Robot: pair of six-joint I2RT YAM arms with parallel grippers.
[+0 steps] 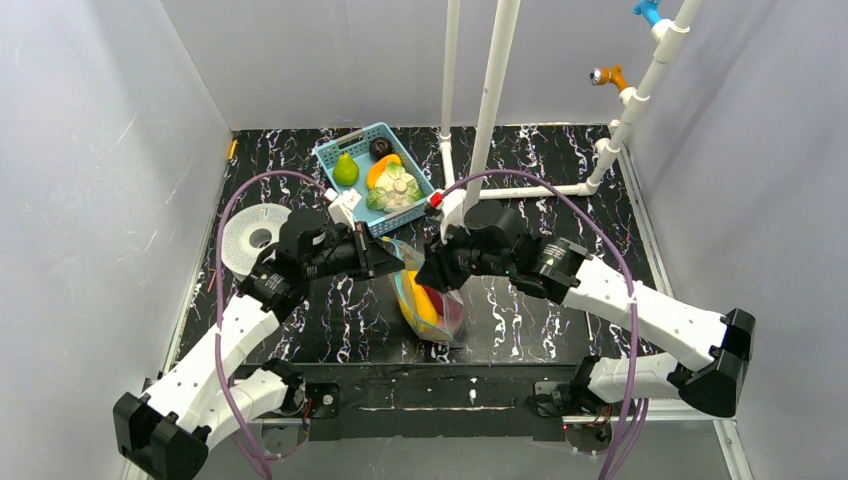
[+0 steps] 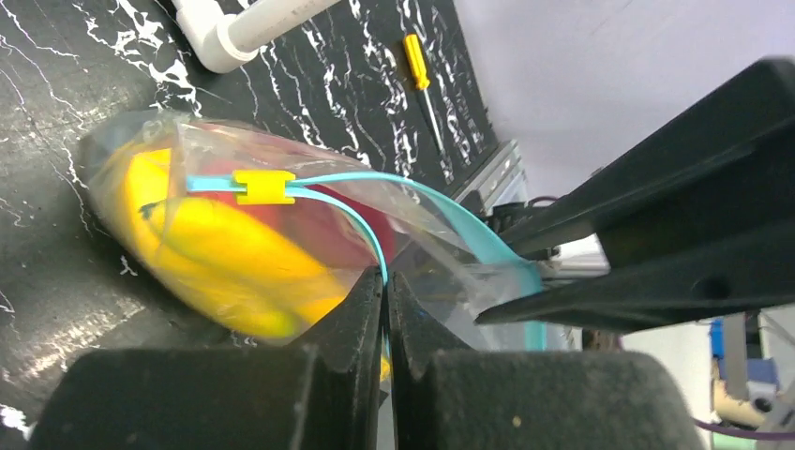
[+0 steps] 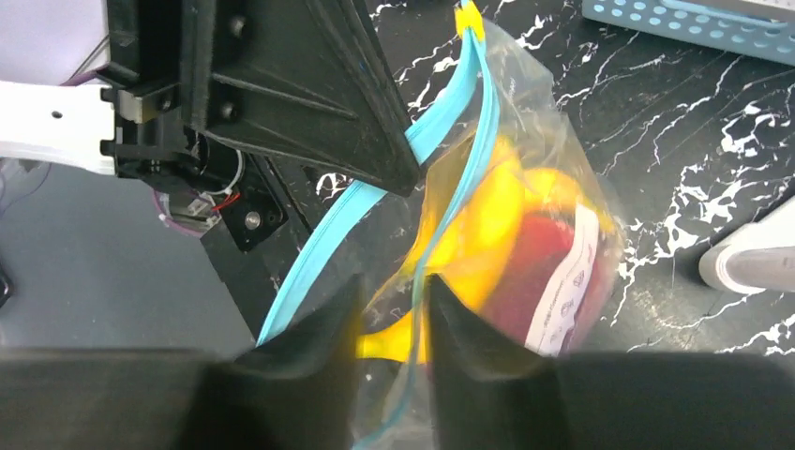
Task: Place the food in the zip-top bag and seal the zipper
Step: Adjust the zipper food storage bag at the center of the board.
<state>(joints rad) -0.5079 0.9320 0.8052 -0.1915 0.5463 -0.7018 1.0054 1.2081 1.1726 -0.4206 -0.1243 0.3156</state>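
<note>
The clear zip-top bag (image 1: 428,300) lies on the black marbled table with a yellow banana (image 1: 418,300) and a red apple (image 1: 448,308) inside. I cannot make out any purple pieces. In the left wrist view the bag (image 2: 187,150) shows the banana (image 2: 216,253), the apple (image 2: 319,220), the teal zipper (image 2: 337,187) and a yellow slider (image 2: 264,186). My left gripper (image 1: 397,265) (image 2: 385,281) is shut on the zipper strip. My right gripper (image 1: 424,277) (image 3: 394,314) stands close opposite it, jaws slightly apart, with the far zipper strip (image 3: 473,141) running between them.
A light-blue mesh basket (image 1: 335,152) at the back holds a green pear (image 1: 346,171), a cabbage (image 1: 396,187) and other toys. A white round disc (image 1: 243,235) lies at the left. White pipes (image 1: 492,100) stand behind the bag. A yellow screwdriver (image 2: 418,58) lies on the table.
</note>
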